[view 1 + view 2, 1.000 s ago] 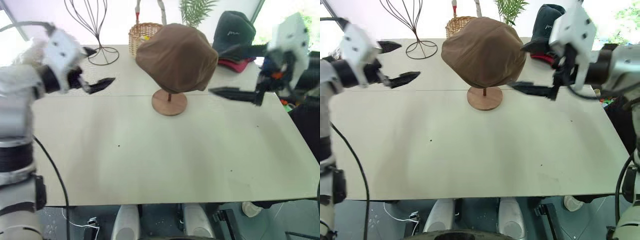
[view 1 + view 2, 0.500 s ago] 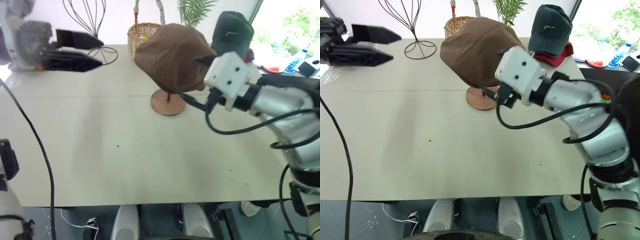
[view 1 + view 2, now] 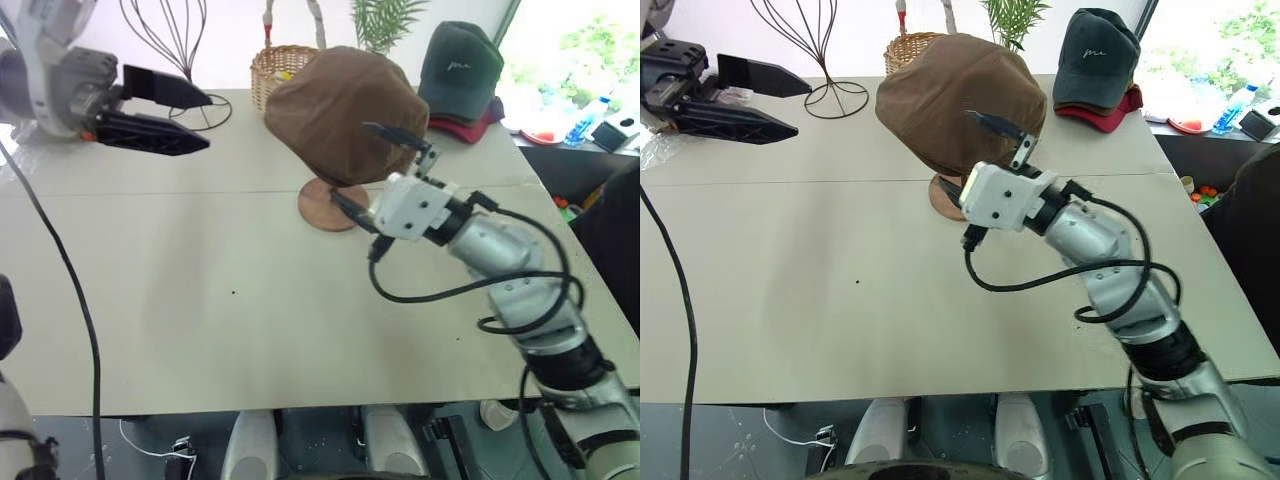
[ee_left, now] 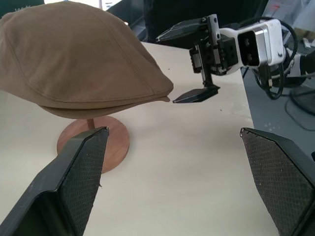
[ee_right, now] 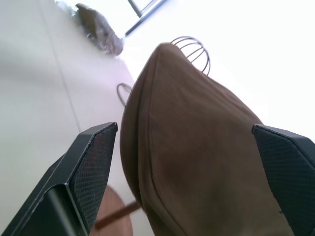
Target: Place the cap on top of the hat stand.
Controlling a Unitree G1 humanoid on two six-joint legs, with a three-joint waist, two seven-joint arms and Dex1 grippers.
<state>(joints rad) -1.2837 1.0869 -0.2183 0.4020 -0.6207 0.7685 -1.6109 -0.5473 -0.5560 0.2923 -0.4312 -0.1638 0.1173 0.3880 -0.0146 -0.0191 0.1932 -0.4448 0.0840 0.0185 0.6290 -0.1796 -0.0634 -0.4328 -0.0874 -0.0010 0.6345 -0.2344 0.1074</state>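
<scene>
Cap on hat stand | tilted, brim toward right claw | both claws agape, empty

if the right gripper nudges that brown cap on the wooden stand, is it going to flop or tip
The cap looks like soft fabric and droops past the stand's top, so it would probably dent or slide rather than resist. The stand has a thin rod on a small round base, so a sideways push might tip it. The right gripper is open at the brim.
</scene>
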